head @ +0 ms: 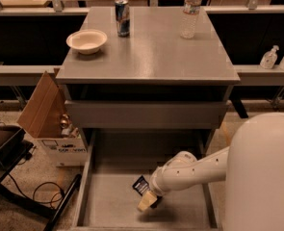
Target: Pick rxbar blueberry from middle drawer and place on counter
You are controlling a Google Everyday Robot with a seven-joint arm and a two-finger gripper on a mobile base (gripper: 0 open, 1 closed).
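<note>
The rxbar blueberry (140, 184), a small dark wrapper with pale lettering, lies flat on the floor of the open middle drawer (108, 203) at the bottom of the view. My gripper (147, 201) reaches down into the drawer from the right on a white arm, and its cream tip is right at the bar's near right end, covering part of it. The grey metal counter (151, 57) lies above, at the top of the cabinet.
On the counter stand a pale bowl (86, 40), a blue-silver can (122, 17) and a clear water bottle (190, 11). A closed drawer front (146, 114) sits above the open drawer. An open cardboard box (50, 124) stands on the floor to the left.
</note>
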